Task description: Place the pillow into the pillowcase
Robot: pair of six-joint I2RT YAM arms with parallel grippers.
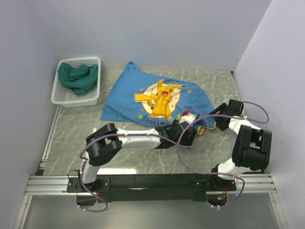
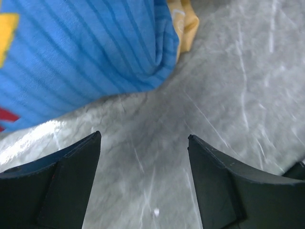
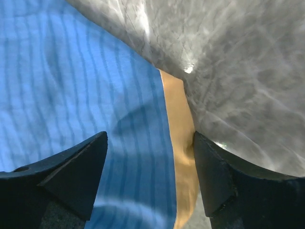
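The pillowcase (image 1: 152, 98) lies bulging in the middle of the table, blue striped with a yellow cartoon print on top. The pillow is hidden. My left gripper (image 1: 187, 133) hangs open over bare marble at the case's near right corner. In the left wrist view the left gripper (image 2: 143, 138) has nothing between its fingers, and the pillowcase (image 2: 86, 47) and its yellow lining (image 2: 186, 19) sit just beyond. My right gripper (image 3: 150, 136) stands open astride the pillowcase (image 3: 71, 95) edge. Its right finger (image 3: 214, 176) touches the yellow lining (image 3: 178, 119).
A white basket (image 1: 62, 100) holding a crumpled green cloth (image 1: 78, 77) stands at the back left. Walls close in the table on the left, back and right. Both arms (image 1: 143, 138) cross low over the near half of the marble top.
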